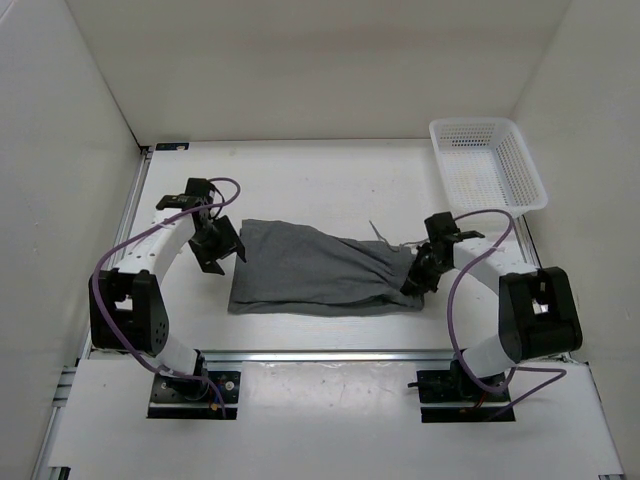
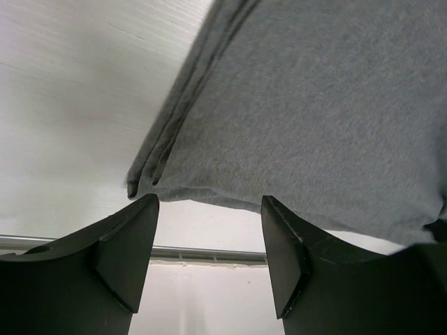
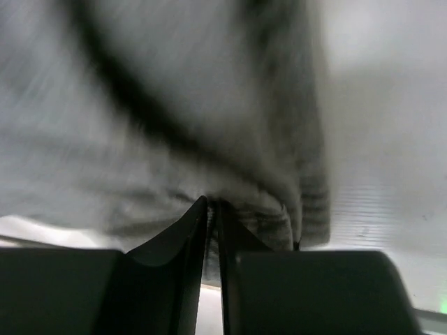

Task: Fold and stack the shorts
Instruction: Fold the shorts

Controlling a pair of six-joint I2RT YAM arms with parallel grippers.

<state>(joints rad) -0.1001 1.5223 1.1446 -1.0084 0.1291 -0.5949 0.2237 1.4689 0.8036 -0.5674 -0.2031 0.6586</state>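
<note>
The grey shorts (image 1: pixel 315 268) lie on the white table, folded lengthwise, with the darker waistband at the right end. My right gripper (image 1: pixel 418 281) is shut on the waistband end; in the right wrist view the ribbed fabric (image 3: pixel 230 139) is pinched between the closed fingers (image 3: pixel 192 237), and the picture is blurred. My left gripper (image 1: pixel 222 250) is open and empty, just above the shorts' left end. In the left wrist view the folded leg edge (image 2: pixel 293 112) lies beyond the spread fingers (image 2: pixel 133 244).
A white mesh basket (image 1: pixel 487 163) stands at the back right corner. White walls close the table at left, right and back. A metal rail (image 1: pixel 330 353) runs along the table's near edge, in front of the arm bases.
</note>
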